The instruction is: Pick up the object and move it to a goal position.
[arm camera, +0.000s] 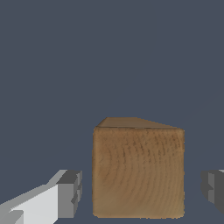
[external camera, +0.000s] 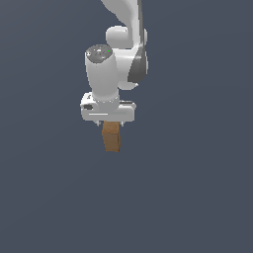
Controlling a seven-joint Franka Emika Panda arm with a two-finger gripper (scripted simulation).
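Both renders are evenly, softly lit and sharp, without glare or blur. The arm (external camera: 111, 69) is shaded on the exterior view's right; the dark background stays flat.

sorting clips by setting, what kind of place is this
Likely a bare simulated test scene, not a real room: a flat, featureless grey ground, a smoothly rendered white arm, and one wood-textured block between the fingers of its pincer.

Only non-task thing: flat dark blue-grey surface (external camera: 197, 197), fills bkgd in exterior + wrist views (arm camera: 65, 65). Uniform, no markings or edges visible. No other objs seen.
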